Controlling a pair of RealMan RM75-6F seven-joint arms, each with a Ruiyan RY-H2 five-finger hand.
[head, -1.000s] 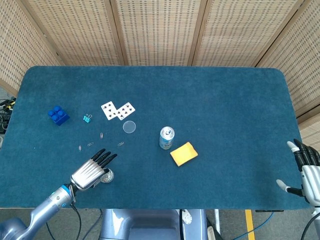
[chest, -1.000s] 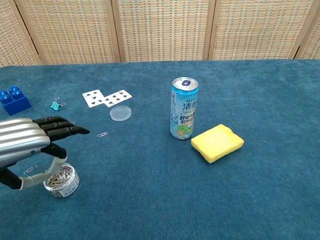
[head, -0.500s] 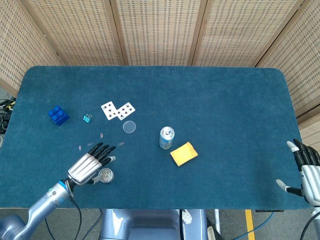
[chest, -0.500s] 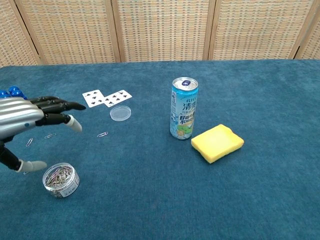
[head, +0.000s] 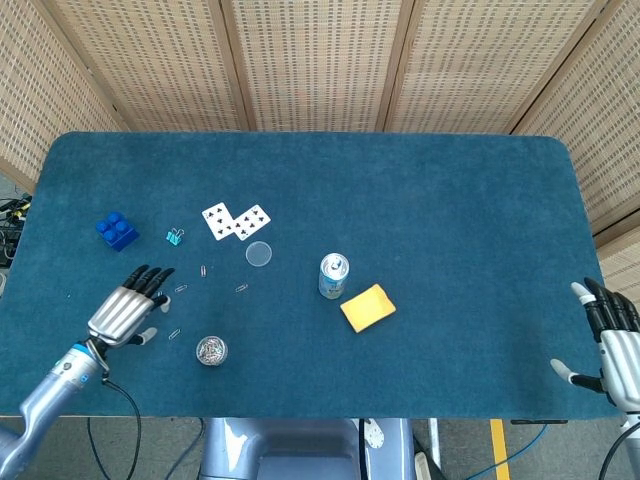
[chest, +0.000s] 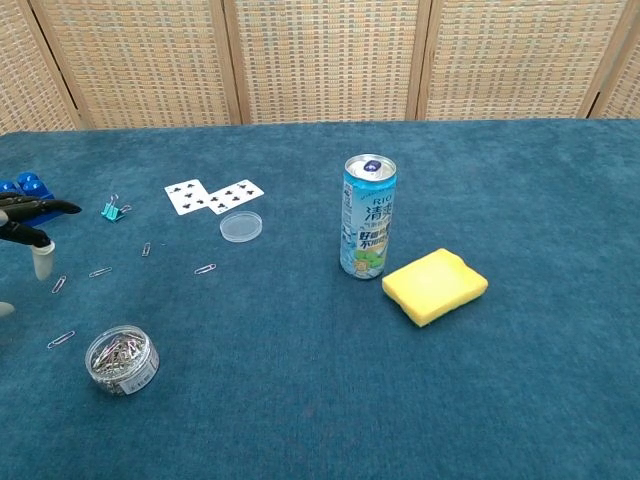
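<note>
At the far left of the blue desk (head: 420, 190) lies a blue building block (head: 117, 230), then a teal binder clip (head: 176, 236). The left hand (head: 128, 310) hovers with fingers partly bent and thumb apart, holding nothing, over loose paper clips (head: 181, 288). Nearest to it, just to its right and apart from it, stands the small round tub of paper clips (head: 211, 350). Further right come two playing cards (head: 236, 219), a clear round lid (head: 259, 253), an upright drink can (head: 333, 276) and a yellow sponge (head: 367, 307) just beside the can. The right hand (head: 612, 344) sits off the desk's right edge, fingers apart and empty.

The chest view shows only the left hand's dark fingertips (chest: 40, 208) at its left edge and misses the right hand altogether; the head view shows both.

A second ago the left hand was over the tub, thumb at its rim; it has since drawn back leftward, leaving the tub in place.
</note>
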